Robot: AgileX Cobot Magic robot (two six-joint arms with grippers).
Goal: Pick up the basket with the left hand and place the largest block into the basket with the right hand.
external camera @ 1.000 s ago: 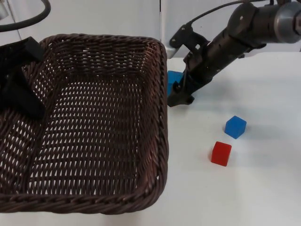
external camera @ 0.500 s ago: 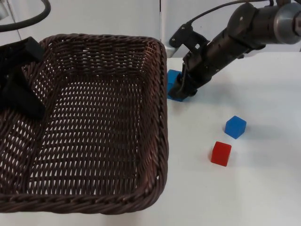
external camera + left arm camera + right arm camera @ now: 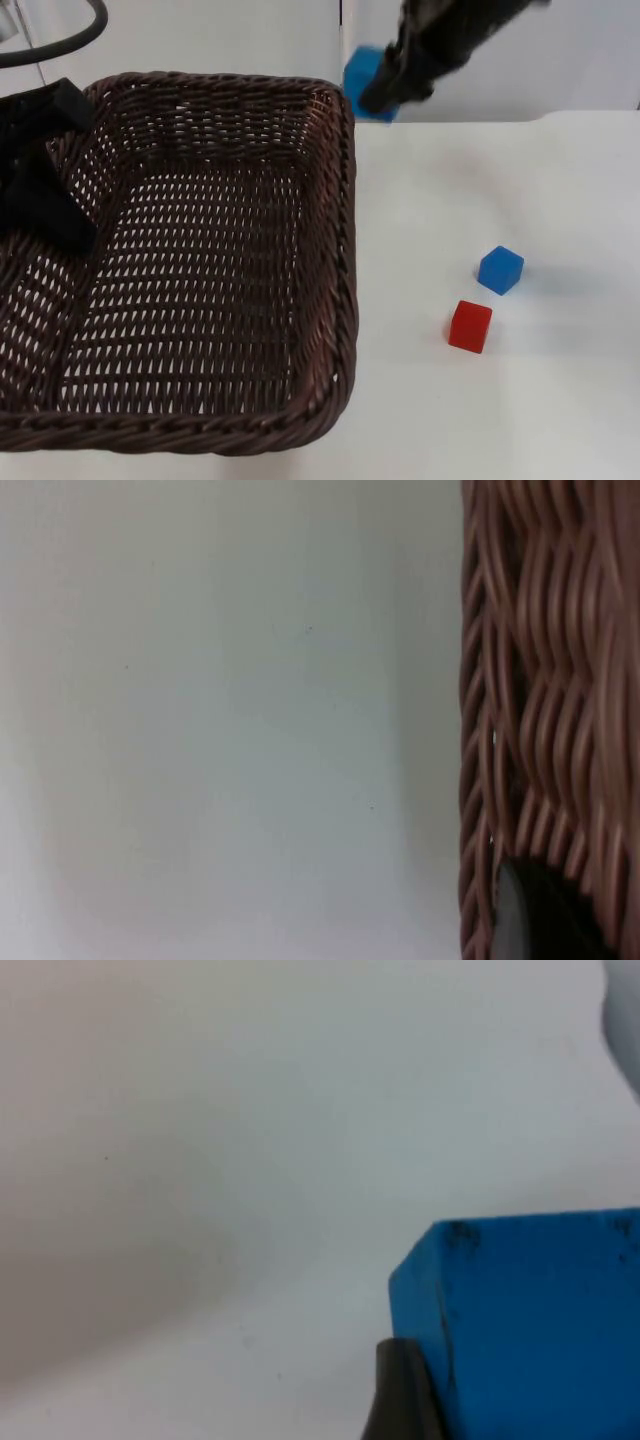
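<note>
My right gripper [image 3: 385, 95] is clamped on the big block [image 3: 362, 72], basket [image 3: 335, 250] just below-left, held by my left gripper [image 3: 40, 190]; I'd swing over the rim before letting go

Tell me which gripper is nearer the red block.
Right. The right gripper holds the large blue block up beyond the red block; the left gripper grips the basket at its far left side.

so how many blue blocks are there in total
2. The large blue block is held up by the right gripper just beyond the basket's far right corner; the small blue block sits on the table beside the red block.
</note>
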